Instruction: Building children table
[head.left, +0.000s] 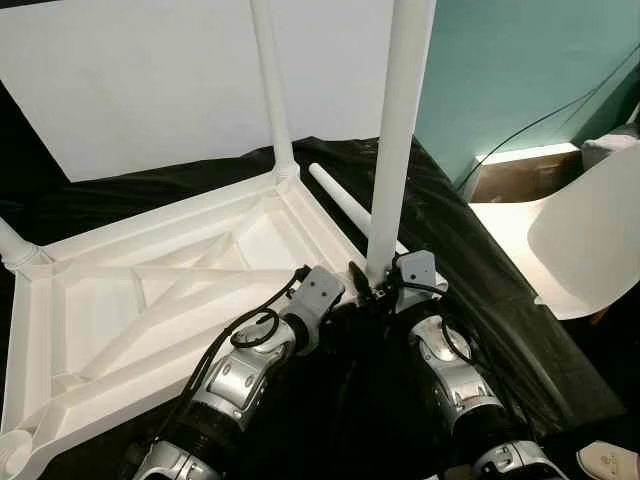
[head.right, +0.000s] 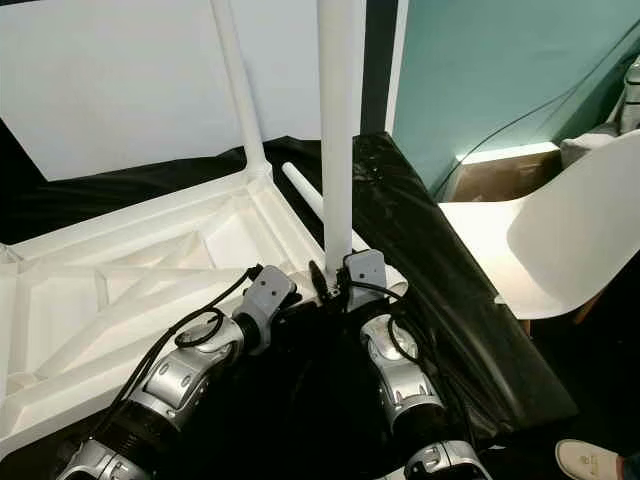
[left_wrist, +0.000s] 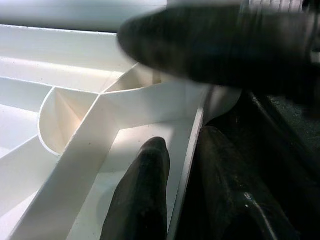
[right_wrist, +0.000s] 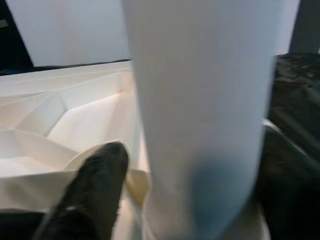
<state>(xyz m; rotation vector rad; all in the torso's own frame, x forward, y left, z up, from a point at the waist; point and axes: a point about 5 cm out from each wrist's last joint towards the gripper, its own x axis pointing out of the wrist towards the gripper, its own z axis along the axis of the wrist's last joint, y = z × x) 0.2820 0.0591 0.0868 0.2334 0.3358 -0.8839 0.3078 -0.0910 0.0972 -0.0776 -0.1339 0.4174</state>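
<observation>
The white children's table (head.left: 150, 300) lies upside down on a black cloth. One white leg (head.left: 272, 90) stands upright in the far corner. A second leg (head.left: 400, 140) stands in the near right corner socket, and my right gripper (head.left: 380, 283) is open around its base; the right wrist view has the leg (right_wrist: 200, 115) close up beside one finger (right_wrist: 95, 190). My left gripper (head.left: 345, 290) is just left of it, shut on the table's edge rim (left_wrist: 192, 165), with one finger (left_wrist: 142, 200) inside the frame. A loose leg (head.left: 340, 195) lies on the cloth.
The black cloth (head.left: 470, 250) drops off at the right. A white chair (head.left: 590, 230) stands close on the right, with a shoe (head.left: 610, 462) on the floor below it. A white board (head.left: 150, 80) leans at the back beside a teal wall (head.left: 520, 70).
</observation>
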